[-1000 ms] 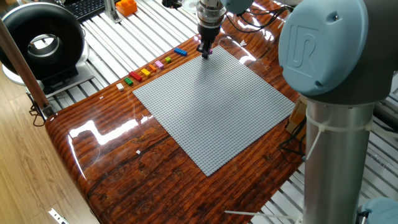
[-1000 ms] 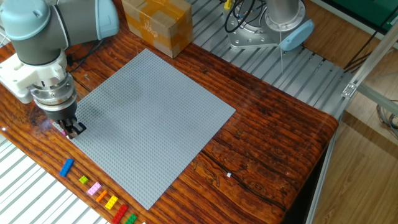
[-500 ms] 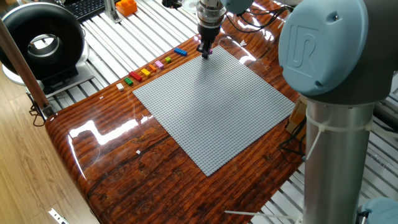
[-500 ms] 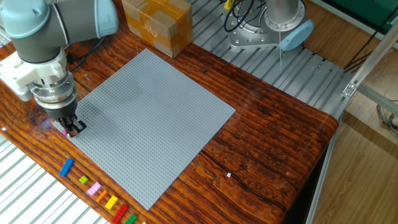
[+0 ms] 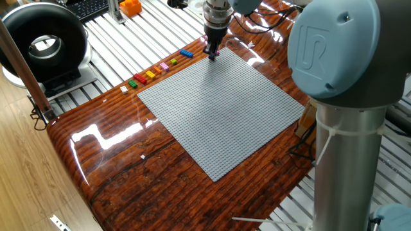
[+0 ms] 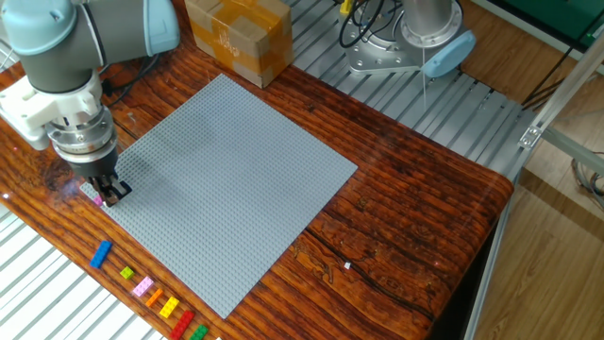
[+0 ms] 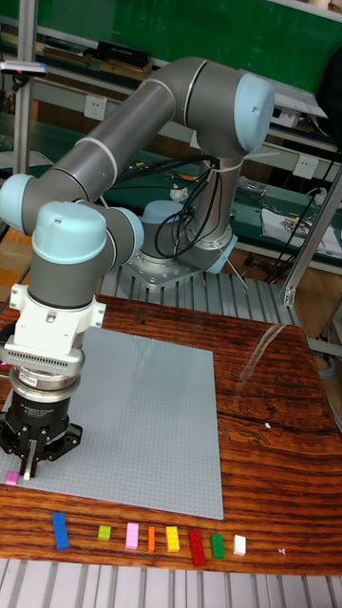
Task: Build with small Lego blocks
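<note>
The arm reaches straight down, end effector (image 6: 111,192) beside a pink brick (image 7: 11,478) at the grey baseplate's (image 6: 231,184) corner.

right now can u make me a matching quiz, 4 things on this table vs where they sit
Things:
1. blue brick
2. white brick
3. gripper
4. cardboard box

Places:
A. far end of the brick row from the blue one
B. at the baseplate corner, by a pink brick
C. beyond the baseplate's far edge
D. row end nearest the gripper

Pairs: 1-D, 2-A, 3-B, 4-C
</note>
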`<state>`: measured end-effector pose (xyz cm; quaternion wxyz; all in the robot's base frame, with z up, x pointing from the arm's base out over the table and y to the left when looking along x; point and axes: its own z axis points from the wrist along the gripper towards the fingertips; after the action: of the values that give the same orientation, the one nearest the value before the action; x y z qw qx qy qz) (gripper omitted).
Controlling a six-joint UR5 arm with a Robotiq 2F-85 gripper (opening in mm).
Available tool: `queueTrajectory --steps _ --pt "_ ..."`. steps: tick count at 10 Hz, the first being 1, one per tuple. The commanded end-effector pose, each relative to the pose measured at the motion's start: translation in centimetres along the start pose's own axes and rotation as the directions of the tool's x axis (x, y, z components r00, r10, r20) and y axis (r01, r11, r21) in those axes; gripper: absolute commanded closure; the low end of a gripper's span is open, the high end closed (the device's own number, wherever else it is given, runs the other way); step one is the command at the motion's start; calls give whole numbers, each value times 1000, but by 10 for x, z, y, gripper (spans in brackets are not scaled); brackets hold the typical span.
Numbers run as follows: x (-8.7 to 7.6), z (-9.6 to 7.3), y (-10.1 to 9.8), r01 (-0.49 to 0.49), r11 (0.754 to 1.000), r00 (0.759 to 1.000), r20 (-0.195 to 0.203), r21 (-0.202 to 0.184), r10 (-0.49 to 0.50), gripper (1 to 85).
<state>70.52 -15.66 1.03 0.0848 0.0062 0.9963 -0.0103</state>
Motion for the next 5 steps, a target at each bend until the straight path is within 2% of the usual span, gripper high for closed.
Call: queueTrajectory --steps 1,5 --pt "0 0 1 -13 1000 1000 5 -12 13 847" --pt "0 1 2 -21 1000 1000 4 -20 21 847"
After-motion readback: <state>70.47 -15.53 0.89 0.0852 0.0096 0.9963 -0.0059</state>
